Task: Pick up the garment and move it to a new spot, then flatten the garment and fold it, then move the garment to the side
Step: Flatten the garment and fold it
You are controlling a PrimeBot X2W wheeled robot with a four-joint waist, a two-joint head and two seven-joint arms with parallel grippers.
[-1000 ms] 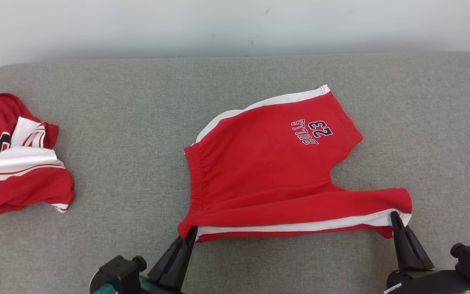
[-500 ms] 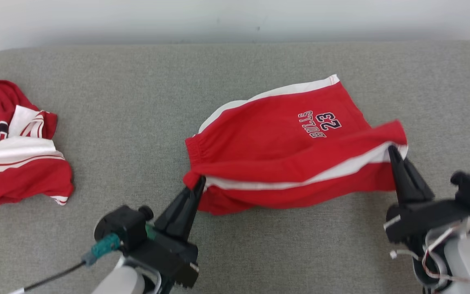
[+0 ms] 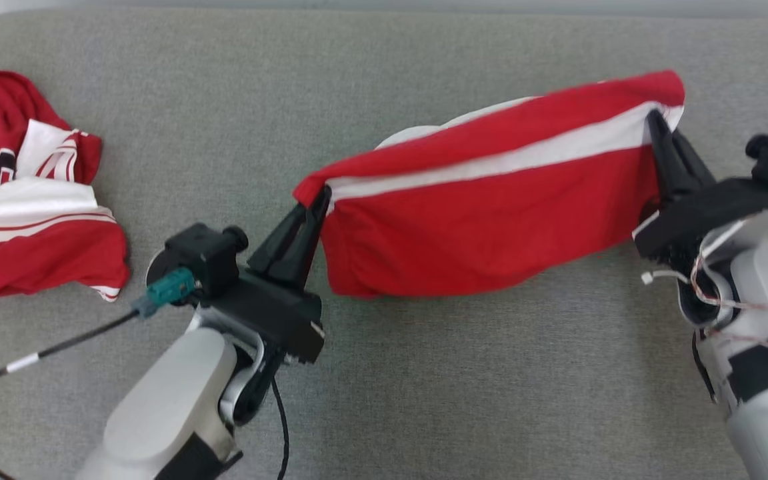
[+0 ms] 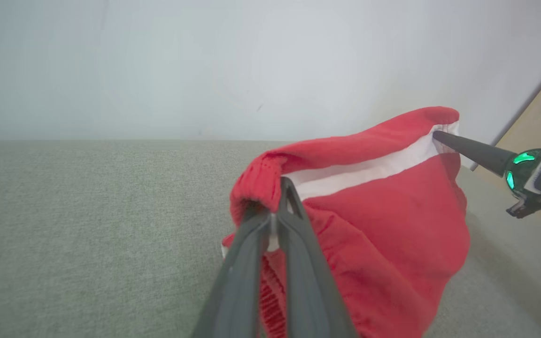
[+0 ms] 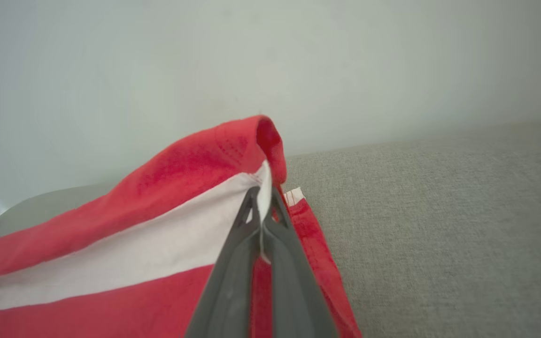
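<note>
A grey cloth-covered desk [image 3: 424, 373] spans the head view, with a pale wall [image 4: 158, 61] rising behind it in both wrist views. At centre and upper right of the head view, red shorts [image 3: 477, 233] hang stretched between the robot's two arms. Their raised top edge slopes up toward the right, and a white stripe [image 3: 491, 167] runs just below it. The body of the shorts sags toward the desk; whether it touches cannot be told.

A second garment [image 3: 31, 220], red and white, lies crumpled on the desk at the left edge, well apart from the shorts.

The pale left forearm [image 3: 164, 407] enters from the lower left and the right forearm [image 3: 764, 300] from the lower right edge.

The left fingers [image 3: 291, 240] are pressed together on the gathered waistband corner at frame centre. The left wrist view shows red cloth bunched over their tips. The right fingers [image 3: 667, 153] are closed tight on the opposite corner at upper right. In the right wrist view they pinch the white stripe where the hem folds over.

A black cable [image 3: 57, 347] with a white tag trails across the desk from the left wrist toward the lower left corner. Green lights [image 4: 519, 164] glow at the base of the right fingers at the right edge of the left wrist view.
</note>
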